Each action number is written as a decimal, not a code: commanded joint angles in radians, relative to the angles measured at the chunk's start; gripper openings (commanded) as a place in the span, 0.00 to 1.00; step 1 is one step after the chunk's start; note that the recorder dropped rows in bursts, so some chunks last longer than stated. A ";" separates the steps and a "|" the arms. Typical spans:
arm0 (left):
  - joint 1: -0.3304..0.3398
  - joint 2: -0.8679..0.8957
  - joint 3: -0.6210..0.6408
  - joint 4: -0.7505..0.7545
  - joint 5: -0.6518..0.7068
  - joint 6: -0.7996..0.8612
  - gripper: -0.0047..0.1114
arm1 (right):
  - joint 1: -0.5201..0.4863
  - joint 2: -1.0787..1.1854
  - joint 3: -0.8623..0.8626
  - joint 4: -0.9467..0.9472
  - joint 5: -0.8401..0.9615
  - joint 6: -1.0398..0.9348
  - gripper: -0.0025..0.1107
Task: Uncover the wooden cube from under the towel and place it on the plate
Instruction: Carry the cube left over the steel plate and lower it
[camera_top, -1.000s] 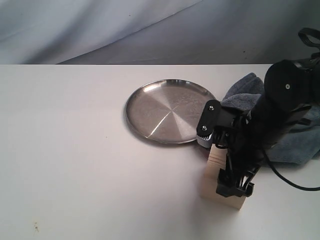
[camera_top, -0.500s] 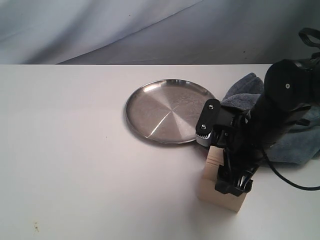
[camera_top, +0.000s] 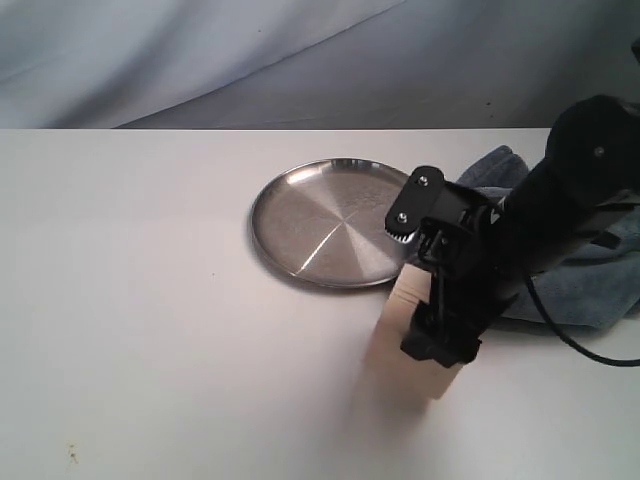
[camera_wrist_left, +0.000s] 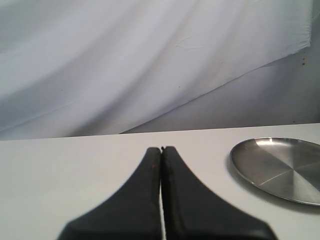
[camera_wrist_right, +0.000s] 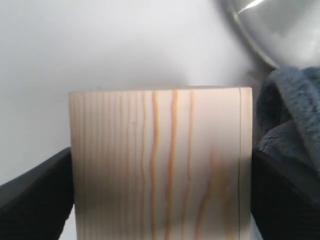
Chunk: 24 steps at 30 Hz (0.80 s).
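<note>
wooden cube (camera_wrist_right: 156, 165) | between right gripper (camera_wrist_right: 160, 200) fingers (camera_wrist_right: 32, 200); touching both

We are seeing the pale, grain-striped wooden cube (camera_top: 402, 325) standing uncovered at the five o'clock of the plate (camera_top: 300, 220), pinched on two sides by the right gripper (camera_wrist_right: 160, 200). The shiny, round silver plate is lying flat. The blue-grey towel (camera_top: 590, 285) is lying crumpled at its three o'clock.

A plain white table (camera_top: 150, 300) fills the foreground, smooth and evenly lit. Behind it hangs a pale grey-blue cloth backdrop (camera_top: 200, 60), draped in soft diagonal folds.
</note>
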 joint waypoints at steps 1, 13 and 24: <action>0.002 -0.004 0.004 -0.002 -0.011 -0.001 0.04 | 0.006 -0.044 -0.007 0.071 -0.154 -0.001 0.38; 0.002 -0.004 0.004 -0.002 -0.011 -0.001 0.04 | 0.006 -0.035 -0.017 0.212 -0.501 -0.017 0.38; 0.002 -0.004 0.004 -0.002 -0.011 -0.001 0.04 | 0.006 0.191 -0.293 0.257 -0.450 0.001 0.38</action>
